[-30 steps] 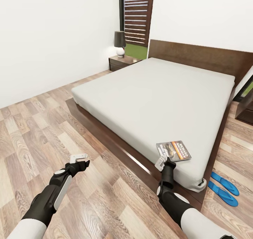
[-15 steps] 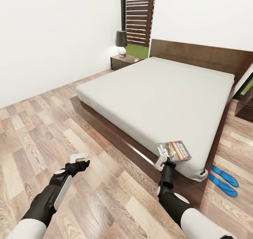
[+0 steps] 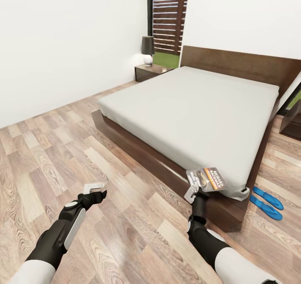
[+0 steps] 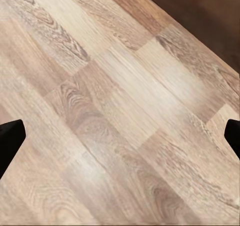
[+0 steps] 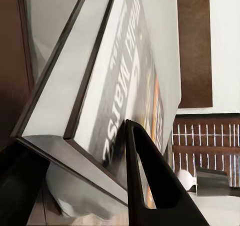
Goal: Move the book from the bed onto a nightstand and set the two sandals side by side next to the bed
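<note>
In the head view my right gripper (image 3: 193, 190) is shut on the near edge of the book (image 3: 207, 178), a thick hardcover with an orange band. It hangs level over the foot corner of the bed (image 3: 196, 104). The right wrist view has the book (image 5: 115, 86) close up, tilted, with one dark fingertip (image 5: 145, 176) against its cover. My left gripper (image 3: 94, 188) is open over bare floor, away from the bed. The two blue sandals (image 3: 267, 202) lie side by side on the floor by the bed's foot corner. A nightstand (image 3: 151, 71) stands at the far left of the headboard.
A dark-shaded lamp (image 3: 147, 49) stands on the far nightstand, below a slatted window (image 3: 168, 18). A second dark cabinet (image 3: 292, 125) shows at the right edge. Wood-plank floor (image 3: 62, 150) spreads wide to the bed's left, up to the white wall.
The whole view has shifted, so the camera moved and the bed now sits farther right and back. The book stayed in my right gripper and now overhangs the bed's corner. Both arms keep their pose.
</note>
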Available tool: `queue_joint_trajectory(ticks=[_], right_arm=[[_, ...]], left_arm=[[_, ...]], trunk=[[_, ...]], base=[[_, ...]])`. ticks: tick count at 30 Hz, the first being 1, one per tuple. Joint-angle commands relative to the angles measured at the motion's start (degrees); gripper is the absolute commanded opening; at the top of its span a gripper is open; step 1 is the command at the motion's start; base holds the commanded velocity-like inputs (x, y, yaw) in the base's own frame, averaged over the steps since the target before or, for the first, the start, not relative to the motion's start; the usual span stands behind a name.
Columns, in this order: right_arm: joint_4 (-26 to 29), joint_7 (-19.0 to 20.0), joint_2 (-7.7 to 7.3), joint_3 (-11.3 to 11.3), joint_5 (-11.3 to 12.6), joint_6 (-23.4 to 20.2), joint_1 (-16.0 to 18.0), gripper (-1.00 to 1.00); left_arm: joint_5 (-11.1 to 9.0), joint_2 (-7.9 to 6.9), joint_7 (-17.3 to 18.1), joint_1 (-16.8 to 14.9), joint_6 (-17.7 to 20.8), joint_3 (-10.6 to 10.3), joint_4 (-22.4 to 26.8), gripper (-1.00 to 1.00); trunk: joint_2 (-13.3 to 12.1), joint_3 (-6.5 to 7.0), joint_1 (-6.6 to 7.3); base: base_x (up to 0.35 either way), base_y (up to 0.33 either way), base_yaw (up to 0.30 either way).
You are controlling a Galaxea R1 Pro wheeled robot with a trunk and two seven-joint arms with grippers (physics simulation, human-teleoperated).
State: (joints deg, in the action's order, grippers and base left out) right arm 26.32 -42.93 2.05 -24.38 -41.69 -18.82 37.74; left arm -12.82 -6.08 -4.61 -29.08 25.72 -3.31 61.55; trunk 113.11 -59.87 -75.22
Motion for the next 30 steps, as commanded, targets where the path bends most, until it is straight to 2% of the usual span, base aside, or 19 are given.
queue_joint_trajectory(ticks=[1, 6, 14, 16, 20, 23, 24, 26, 28, 30], right_arm=[[-0.01, -0.13, 0.02, -0.15, -0.44, -0.49, 0.05, -1.00], [0.08, 0.75, 0.14, -0.15, 0.18, 0.58, 0.05, -1.00], [0.45, 5.36, 0.31, 0.09, 1.12, 6.78, 0.05, -1.00], [0.66, 5.49, 0.32, 0.10, 2.34, 7.11, 0.05, -1.00], [0.94, 5.77, 0.32, 0.06, 6.71, 8.39, 0.05, -1.00], [0.98, 6.14, 0.33, 0.04, 7.99, 8.82, 0.05, -1.00], [1.02, 8.31, 0.33, 0.18, 8.64, 9.19, 0.05, -1.00], [1.23, 10.53, 0.33, 0.67, 8.85, 9.66, 0.05, -1.00], [1.64, 12.83, 0.37, 2.07, 9.39, 10.32, 0.05, -1.00], [2.32, 16.99, 0.43, 5.64, 11.58, 11.41, 0.05, -1.00]], left_arm=[[-0.60, -0.08, -0.48, -0.02, 0.21, -0.21, 0.07, 1.00], [-0.66, -0.08, -0.42, -0.02, 0.21, -0.21, 0.01, 1.00], [-0.72, -0.08, -0.19, -0.02, 0.21, -0.28, -0.30, 1.00], [-0.72, -0.08, -0.16, -0.02, 0.21, -0.29, -0.34, 1.00], [-0.71, -0.07, -0.10, -0.02, 0.19, -0.29, -0.34, 1.00], [-0.67, -0.07, -0.01, -0.02, 0.07, -0.29, -0.31, 1.00], [-0.66, -0.08, 0.02, -0.02, -0.11, -0.29, -0.30, 1.00], [-0.65, -0.08, 0.00, -0.02, -0.14, -0.29, -0.30, 1.00], [-0.64, -0.08, -0.04, -0.02, -0.12, -0.29, -0.30, 1.00], [-0.64, -0.08, -0.08, -0.02, -0.08, -0.29, -0.29, 1.00]], trunk=[[0.02, -0.04, 0.03], [0.02, -0.04, 0.03], [0.02, 0.00, 0.03], [0.02, 0.04, 0.03], [0.02, 0.14, 0.03], [0.02, 0.22, 0.03], [-0.38, 0.43, 0.25], [-1.18, 0.84, 0.69], [-1.98, 1.25, 1.13], [-2.79, 1.66, 1.57]], base=[[-0.246, 0.177, 0.093], [-0.246, 0.177, 0.198], [-0.247, 0.177, 0.271], [-0.247, 0.175, 0.274], [-0.186, 0.133, 0.274], [-0.067, 0.048, 0.274], [-0.016, 0.011, 0.274], [-0.009, 0.006, 0.274], [-0.005, 0.003, 0.271], [-0.002, 0.002, 0.242]])
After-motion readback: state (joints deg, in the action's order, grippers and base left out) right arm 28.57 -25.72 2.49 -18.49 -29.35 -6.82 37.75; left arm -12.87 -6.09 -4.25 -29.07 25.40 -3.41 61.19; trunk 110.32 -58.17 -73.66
